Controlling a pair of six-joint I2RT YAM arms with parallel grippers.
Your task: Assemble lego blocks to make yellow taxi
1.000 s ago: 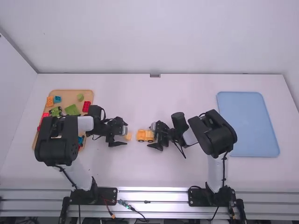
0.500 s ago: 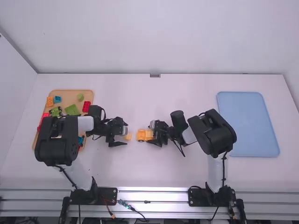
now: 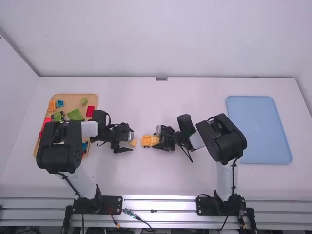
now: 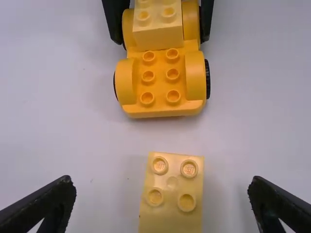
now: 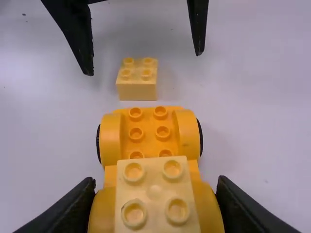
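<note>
White tabletop [image 3: 156,180] spreads beneath both arms, with a tan tray [image 3: 73,100] of coloured plastic blocks at its left side and a flat, light-blue plastic tray [image 3: 258,131] at its right. Near the middle stands an orange-yellow plastic car base with black tyres [image 4: 160,110], its right end gripped across the sides by the closed fingers of the right gripper [image 3: 156,139]. A pale-yellow, four-stud plastic block [image 5: 154,191] sits on that held end; the left end shows its bare studs. Just left of the car base lies a second pale-yellow four-stud block [image 4: 170,221], apart from the base. The left gripper [image 3: 132,139] has its fingers spread wide around this loose block, one on its near side and one on its far side, touching neither.
</note>
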